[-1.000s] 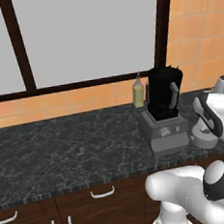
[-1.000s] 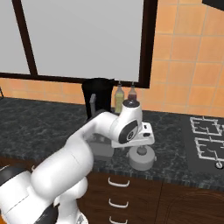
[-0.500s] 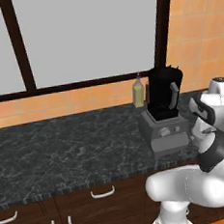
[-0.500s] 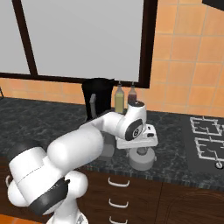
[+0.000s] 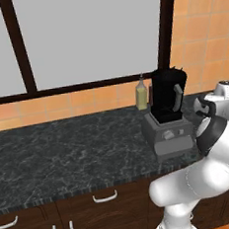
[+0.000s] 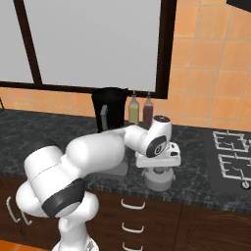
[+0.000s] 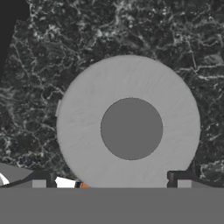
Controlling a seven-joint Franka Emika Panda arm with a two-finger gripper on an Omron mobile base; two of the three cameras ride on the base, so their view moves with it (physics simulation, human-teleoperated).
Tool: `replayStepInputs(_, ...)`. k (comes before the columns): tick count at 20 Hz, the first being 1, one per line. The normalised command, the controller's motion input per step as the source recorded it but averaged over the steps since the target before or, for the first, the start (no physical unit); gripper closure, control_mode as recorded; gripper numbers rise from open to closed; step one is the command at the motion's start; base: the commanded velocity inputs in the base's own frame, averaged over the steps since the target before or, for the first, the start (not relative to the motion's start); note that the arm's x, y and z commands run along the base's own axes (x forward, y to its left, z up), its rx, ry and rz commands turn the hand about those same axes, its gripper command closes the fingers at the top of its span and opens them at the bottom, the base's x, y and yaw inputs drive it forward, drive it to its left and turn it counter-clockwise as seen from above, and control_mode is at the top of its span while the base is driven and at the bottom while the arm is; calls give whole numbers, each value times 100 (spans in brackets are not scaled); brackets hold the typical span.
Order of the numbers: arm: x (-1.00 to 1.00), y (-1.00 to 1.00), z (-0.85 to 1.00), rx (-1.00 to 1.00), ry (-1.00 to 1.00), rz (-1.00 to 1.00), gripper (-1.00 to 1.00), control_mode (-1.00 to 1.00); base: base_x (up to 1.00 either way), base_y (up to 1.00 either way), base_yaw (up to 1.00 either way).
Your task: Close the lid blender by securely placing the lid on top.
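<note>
The blender (image 5: 167,106) is a tall black jar with a grey side handle on a boxy grey base, and it stands on the dark counter with its top uncovered. In the right base view the blender jar (image 6: 110,109) shows behind my arm. The lid (image 7: 129,127), a round grey disc with a darker knob in its centre, lies flat on the counter to the right of the blender near the front edge. My gripper (image 6: 158,169) hangs straight above the lid (image 6: 159,181). It is open, with one of its fingertips (image 7: 43,180) at each side of the disc.
A yellowish bottle (image 5: 141,93) stands behind the blender by the wall, and a darker bottle (image 6: 148,111) stands beside it. A stove top (image 6: 233,152) lies to the right. The counter's front edge (image 6: 196,197) runs just past the lid.
My hand has shifted a little to the right and now sits centred over the lid. The arm's elbow has swung round. The lid and blender have not moved.
</note>
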Motion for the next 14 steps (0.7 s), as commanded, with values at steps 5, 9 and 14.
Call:
replayStepInputs(5,13,0,-19,3,0,0,-100,-100,0,0,0)
replayStepInputs(9,11,0,-24,2,0,0,-100,-100,0,0,0)
replayStepInputs(14,15,0,-4,0,0,0,-100,-100,0,0,0)
